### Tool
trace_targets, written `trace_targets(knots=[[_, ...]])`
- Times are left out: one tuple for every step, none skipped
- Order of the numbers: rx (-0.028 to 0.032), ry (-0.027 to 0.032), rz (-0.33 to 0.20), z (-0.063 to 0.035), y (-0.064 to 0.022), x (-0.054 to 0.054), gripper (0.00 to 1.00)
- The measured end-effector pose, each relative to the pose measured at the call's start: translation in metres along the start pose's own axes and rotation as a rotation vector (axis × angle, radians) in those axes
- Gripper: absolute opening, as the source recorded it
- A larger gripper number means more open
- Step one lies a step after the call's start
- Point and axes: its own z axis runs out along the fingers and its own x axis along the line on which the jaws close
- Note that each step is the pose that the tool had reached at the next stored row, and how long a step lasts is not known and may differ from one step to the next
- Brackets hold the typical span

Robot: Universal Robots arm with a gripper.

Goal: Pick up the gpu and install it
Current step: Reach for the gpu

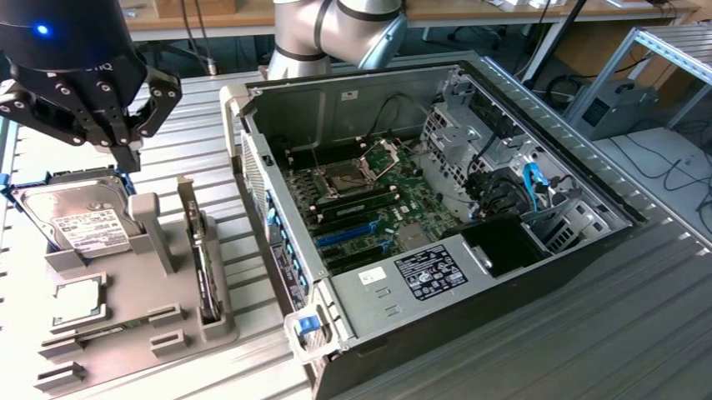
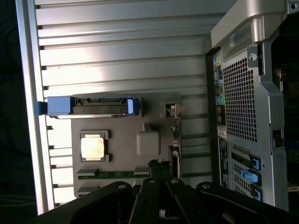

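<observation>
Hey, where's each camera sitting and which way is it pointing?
Exterior view: off the arm, high up, angled down at the open computer case and parts holder; shows the arm and shut gripper.
Wrist view: on the wrist, facing straight down onto the holder; gripper linkage in the foreground.
Shared: holder, gpu, hard drive, case.

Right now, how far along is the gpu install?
Nothing is done yet: the thin dark gpu card stands on edge in the grey holder tray, untouched. In hand: nothing; the black end effector hangs shut above that tray. Left: the whole pick-up and the seating in the open metal computer case.
</observation>
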Motion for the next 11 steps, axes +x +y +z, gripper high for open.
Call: trace_targets(knots=[[0.0000,0.0000,0.000,0.0000,-0.0007,-0.0001,0.11],[0.0000,-0.0001,0.000,0.0000,-0.0013,-0.0001,0.11],[0.0000,-0.0001,0.000,0.0000,-0.0019,-0.0001,0.11],[-0.0001,-0.0001,0.000,0.0000,-0.0024,-0.0002,0.11],[0.0000,0.0000,0.000,-0.0001,-0.0028,-0.0002,0.11],[0.0000,0.0000,0.000,-0.0001,-0.0034,-0.0003,0.11],[0.0000,0.0000,0.000,-0.0001,-0.0039,-0.0003,0.11],[0.0001,0.0001,0.000,-0.0002,-0.0043,-0.0003,0.11],[0.0001,0.0000,0.000,-0.0001,-0.0048,-0.0004,0.11],[0.0000,0.0000,0.000,-0.0001,-0.0052,-0.0004,0.11],[0.0001,0.0000,0.000,-0.0002,-0.0057,-0.0004,0.11]])
